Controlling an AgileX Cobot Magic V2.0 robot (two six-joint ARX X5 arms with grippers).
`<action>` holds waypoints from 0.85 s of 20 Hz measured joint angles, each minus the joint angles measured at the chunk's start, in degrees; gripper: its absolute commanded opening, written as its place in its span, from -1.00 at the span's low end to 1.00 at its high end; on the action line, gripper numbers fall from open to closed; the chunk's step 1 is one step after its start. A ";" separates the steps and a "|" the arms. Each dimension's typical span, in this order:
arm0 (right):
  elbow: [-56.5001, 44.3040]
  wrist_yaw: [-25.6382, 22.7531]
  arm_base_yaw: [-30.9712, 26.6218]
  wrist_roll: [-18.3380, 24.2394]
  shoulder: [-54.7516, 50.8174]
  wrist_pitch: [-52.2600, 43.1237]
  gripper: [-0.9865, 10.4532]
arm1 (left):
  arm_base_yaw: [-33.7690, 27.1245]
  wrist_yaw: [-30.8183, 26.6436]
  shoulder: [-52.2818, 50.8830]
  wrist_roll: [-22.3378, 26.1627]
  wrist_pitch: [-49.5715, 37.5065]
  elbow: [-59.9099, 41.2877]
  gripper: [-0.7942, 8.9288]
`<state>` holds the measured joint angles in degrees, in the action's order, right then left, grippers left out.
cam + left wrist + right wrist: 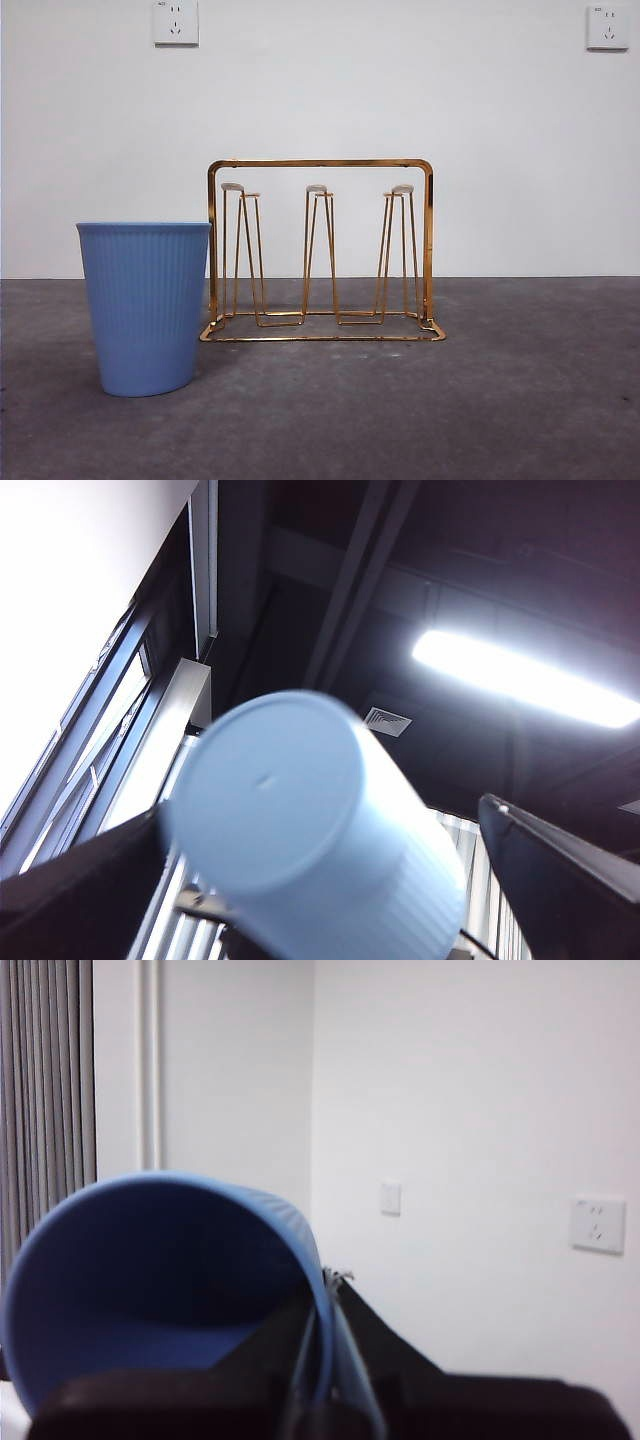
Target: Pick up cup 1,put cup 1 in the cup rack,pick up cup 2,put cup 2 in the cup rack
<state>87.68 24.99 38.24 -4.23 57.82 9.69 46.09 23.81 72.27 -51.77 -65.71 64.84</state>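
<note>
White wall (pixel 400 100) with two sockets (pixel 176 22), grey tabletop (pixel 520 400), ceiling strip light (pixel 520 675), windows (pixel 90 740)

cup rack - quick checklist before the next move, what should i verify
1. Cup rack standing upright: ok.
2. Prongs free of cups: ok.
3. Right gripper pinching the rim of its blue cup: ok.
4. Left gripper firm on the light blue cup: not ok, it is still open.
5. A gripper lined up over the rack: not ok, neither shows in the front view.
6. Standing cup clear of the rack: cannot tell, it overlaps the rack's edge in the front view.
</note>
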 measured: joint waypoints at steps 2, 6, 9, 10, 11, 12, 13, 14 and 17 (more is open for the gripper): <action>0.00 0.55 0.00 -0.11 0.55 -0.02 -0.86 | 0.00 -0.17 0.00 -0.02 -0.37 0.00 0.38; 0.00 1.11 0.00 -0.52 1.46 -0.35 -0.86 | 0.00 -0.55 0.02 -0.02 -0.83 0.00 0.08; 0.00 1.70 0.02 -0.55 1.68 -0.42 -0.86 | 0.00 -0.66 0.07 -0.20 -0.79 0.00 -0.19; 0.00 1.95 0.04 -0.57 1.62 -0.61 -0.86 | 0.00 -0.77 0.11 -0.28 -0.79 0.00 -0.33; 0.00 2.05 0.04 -0.57 1.57 -0.66 -0.86 | 0.00 -0.74 0.11 -1.05 -0.92 0.00 -0.48; 0.00 2.32 0.13 -0.61 1.55 -0.74 -0.86 | 0.00 -0.72 0.02 -1.55 -1.09 0.00 -0.56; 0.00 2.38 0.15 -0.72 1.55 -0.72 -0.86 | 0.00 -0.72 0.02 -1.92 -1.09 0.00 -0.62; 0.00 2.36 0.15 -0.74 1.55 -0.72 -0.86 | 0.00 -0.72 0.02 -2.12 -1.07 0.00 -0.69; 0.00 2.36 0.15 -0.79 1.57 -0.70 -0.85 | 0.00 -0.74 0.02 -2.29 -1.09 0.00 -0.85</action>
<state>87.68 27.35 38.39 -5.02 59.40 8.99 46.09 23.07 72.29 -54.06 -66.81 64.84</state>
